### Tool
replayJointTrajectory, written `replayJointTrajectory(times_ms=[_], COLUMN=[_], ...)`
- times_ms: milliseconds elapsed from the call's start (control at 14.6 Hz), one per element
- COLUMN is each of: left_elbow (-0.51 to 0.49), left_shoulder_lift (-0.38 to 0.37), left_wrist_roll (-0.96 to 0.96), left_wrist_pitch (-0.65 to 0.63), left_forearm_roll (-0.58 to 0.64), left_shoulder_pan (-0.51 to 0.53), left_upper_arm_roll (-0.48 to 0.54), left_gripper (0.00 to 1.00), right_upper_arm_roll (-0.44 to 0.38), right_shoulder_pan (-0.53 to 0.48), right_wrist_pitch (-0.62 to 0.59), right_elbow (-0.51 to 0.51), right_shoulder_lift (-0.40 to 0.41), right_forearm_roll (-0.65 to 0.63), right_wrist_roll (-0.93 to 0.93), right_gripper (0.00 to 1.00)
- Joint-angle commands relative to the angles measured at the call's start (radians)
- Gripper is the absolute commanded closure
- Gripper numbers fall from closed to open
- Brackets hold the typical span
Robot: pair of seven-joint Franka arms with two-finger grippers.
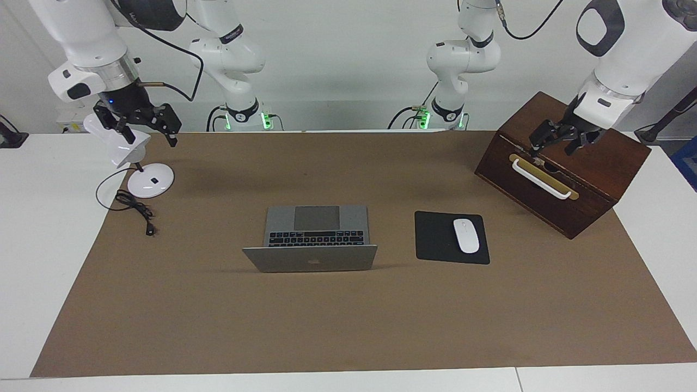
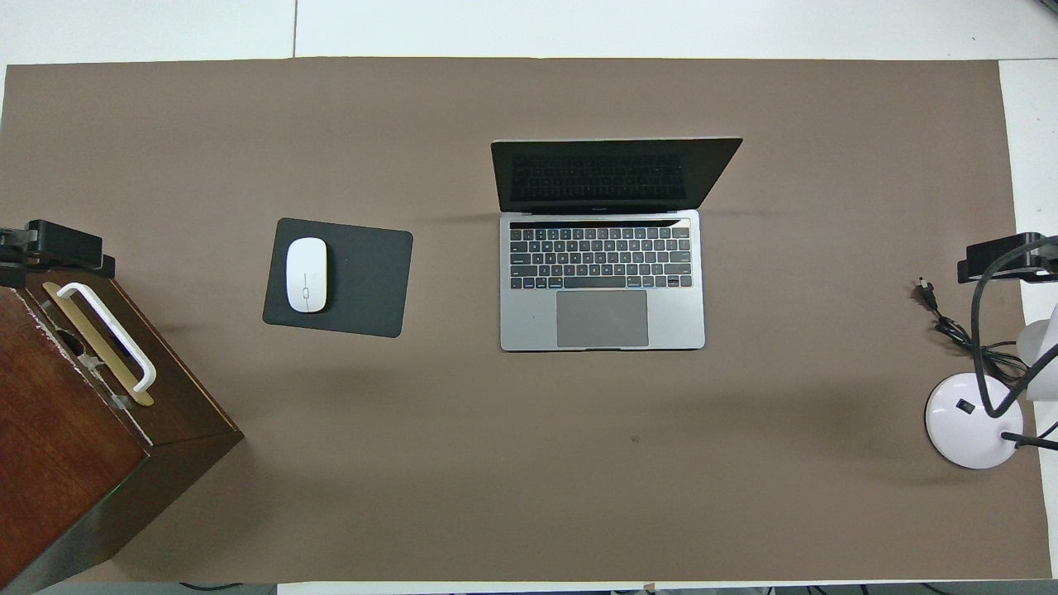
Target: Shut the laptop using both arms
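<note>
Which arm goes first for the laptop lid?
Neither clearly. The laptop sits open mid-table. The left claw hangs over the wooden box, the right claw over the lamp, the right one nearer the laptop. The task needs both anyway.

A brown mat (image 2: 512, 463) is covering most of the white table (image 2: 661, 25); a black mouse pad (image 2: 364, 281) is lying on the mat, toward the left arm's end; a white mouse (image 2: 306, 274) is resting on the pad; a dark wooden box (image 1: 566, 163) with a white handle (image 1: 540, 178) is sitting at the mat's corner nearest the left arm; a white desk lamp (image 1: 147, 179) is standing at the mat's right-arm edge, its black cord (image 1: 133, 206) trailing beside its base.
</note>
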Motion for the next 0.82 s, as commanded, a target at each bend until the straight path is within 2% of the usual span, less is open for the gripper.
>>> replayJointTrajectory(times_ms=[0, 274, 343, 412, 480, 617, 686, 755], left_elbow=[-0.027, -0.025, -0.025, -0.025, -0.025, -0.025, -0.025, -0.025], left_shoulder_lift=[-0.027, -0.027, -0.027, -0.027, -0.027, -0.028, -0.028, -0.028], left_wrist_roll=[0.007, 0.005, 0.005, 0.005, 0.005, 0.002, 0.002, 0.001], left_wrist_pitch=[0.000, 0.004, 0.004, 0.003, 0.003, 0.003, 0.004, 0.006], left_forearm_roll=[0.019, 0.020, 0.020, 0.020, 0.020, 0.020, 0.020, 0.020], left_shoulder_pan=[0.002, -0.009, -0.007, -0.007, -0.006, 0.000, 0.003, 0.005], left_upper_arm_roll=[-0.004, -0.006, -0.006, -0.006, -0.006, -0.006, -0.006, -0.006], left_gripper=[0.00, 0.00, 0.00, 0.00, 0.00, 0.00, 0.00, 0.00], right_upper_arm_roll=[0.005, 0.007, 0.007, 0.007, 0.007, 0.007, 0.007, 0.007], right_shoulder_pan=[-0.010, -0.003, -0.005, -0.008, -0.016, -0.020, -0.020, -0.020], right_wrist_pitch=[0.020, 0.044, 0.061, 0.072, 0.090, 0.132, 0.133, 0.133], right_elbow=[-0.016, -0.016, -0.018, -0.016, -0.015, -0.005, 0.016, 0.030], right_shoulder_lift=[-0.007, 0.003, 0.007, 0.018, 0.029, 0.056, 0.078, 0.099], right_forearm_roll=[0.019, 0.019, 0.020, 0.019, 0.019, 0.019, 0.019, 0.019], right_wrist_roll=[-0.028, -0.028, -0.032, -0.037, -0.046, -0.074, -0.075, -0.075], right_gripper=[0.00, 0.00, 0.04, 0.15, 0.34, 0.85, 1.00, 1.00])
